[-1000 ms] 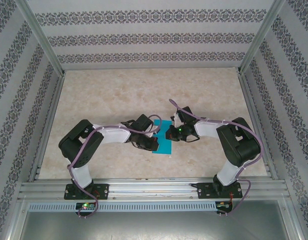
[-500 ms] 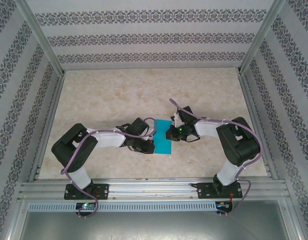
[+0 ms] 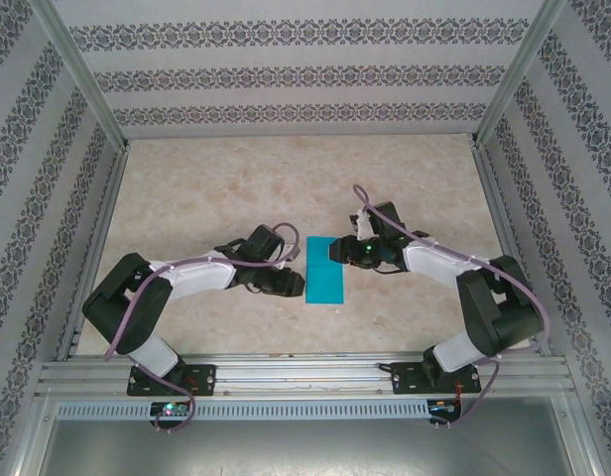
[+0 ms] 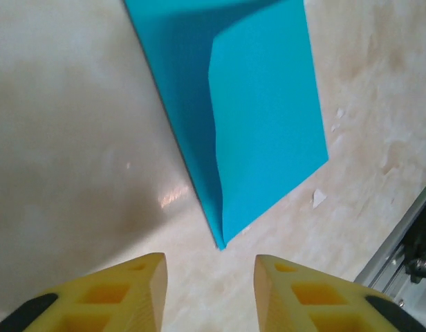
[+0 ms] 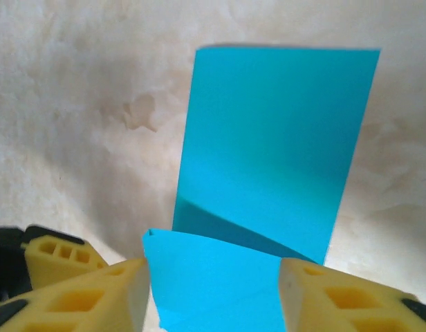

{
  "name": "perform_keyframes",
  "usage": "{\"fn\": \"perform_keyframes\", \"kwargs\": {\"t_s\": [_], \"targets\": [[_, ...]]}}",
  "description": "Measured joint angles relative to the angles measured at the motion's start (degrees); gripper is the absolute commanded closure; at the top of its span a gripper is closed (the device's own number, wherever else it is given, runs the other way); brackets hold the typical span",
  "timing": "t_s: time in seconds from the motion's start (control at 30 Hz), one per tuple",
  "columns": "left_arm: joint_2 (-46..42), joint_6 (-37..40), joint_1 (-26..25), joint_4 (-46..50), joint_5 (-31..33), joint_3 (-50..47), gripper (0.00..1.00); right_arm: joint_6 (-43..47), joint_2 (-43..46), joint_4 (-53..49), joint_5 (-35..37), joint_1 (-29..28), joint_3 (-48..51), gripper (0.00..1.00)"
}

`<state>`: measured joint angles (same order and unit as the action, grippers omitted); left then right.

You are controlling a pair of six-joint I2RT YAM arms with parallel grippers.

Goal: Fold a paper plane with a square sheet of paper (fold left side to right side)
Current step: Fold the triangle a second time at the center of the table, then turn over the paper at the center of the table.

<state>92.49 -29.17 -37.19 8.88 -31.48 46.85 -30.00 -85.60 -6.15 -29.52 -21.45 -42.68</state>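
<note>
The square sheet of paper [image 3: 325, 270] lies on the table as a teal rectangle folded in half; a paper plane is out of view. My left gripper [image 3: 294, 286] sits just left of the sheet's near corner. In the left wrist view it [image 4: 209, 266] is open, and the paper [image 4: 268, 124] lies ahead with nothing between the yellow fingers. My right gripper [image 3: 343, 253] hovers at the sheet's right edge. In the right wrist view it [image 5: 213, 270] is open. A lifted flap of the paper [image 5: 275, 138] rises between its spread fingers, unclamped.
A small white scrap [image 4: 319, 198] lies on the marble-patterned table beside the sheet's near edge. An aluminium rail [image 3: 305, 372] runs along the near side, and patterned walls [image 3: 305, 74] enclose the other three sides.
Both grippers have opened from shut. The left arm drew back to the left, off the paper. The right gripper shifted slightly farther back, leaving the folded sheet mostly uncovered.
</note>
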Motion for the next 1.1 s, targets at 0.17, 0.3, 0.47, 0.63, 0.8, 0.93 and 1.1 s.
{"fn": "perform_keyframes", "kwargs": {"t_s": [0.17, 0.3, 0.47, 0.63, 0.8, 0.93, 1.1], "targets": [[4.6, 0.4, 0.2, -2.1, -0.2, 5.1, 0.56, 0.3, 4.8, 1.4, 1.4, 1.6, 4.6, 0.25], [8.0, 0.7, 0.5, -3.6, -0.2, 7.6, 0.59, 0.4, 7.3, 1.9, 1.7, 2.0, 7.6, 0.24], [11.7, 1.3, 0.6, -4.3, 0.1, 9.4, 0.77, 0.5, 9.0, 2.2, 1.6, 2.1, 9.8, 0.28], [12.2, 1.7, 0.6, -5.9, 0.3, 9.2, 0.92, 0.5, 9.3, 2.8, -0.3, 2.1, 11.4, 0.36], [8.9, 1.5, 0.6, -9.0, 1.3, 5.7, 0.94, -0.4, 8.7, 6.7, -4.0, 2.2, 12.5, 0.39], [5.9, 1.0, 0.6, -10.8, 2.0, 3.6, 0.94, -2.9, 6.4, 11.4, -6.5, 2.2, 13.3, 0.41], [5.6, 0.2, 0.6, -12.3, 2.3, 3.2, 0.94, -5.9, 2.5, 16.9, -8.0, 1.3, 13.4, 0.41]]}}
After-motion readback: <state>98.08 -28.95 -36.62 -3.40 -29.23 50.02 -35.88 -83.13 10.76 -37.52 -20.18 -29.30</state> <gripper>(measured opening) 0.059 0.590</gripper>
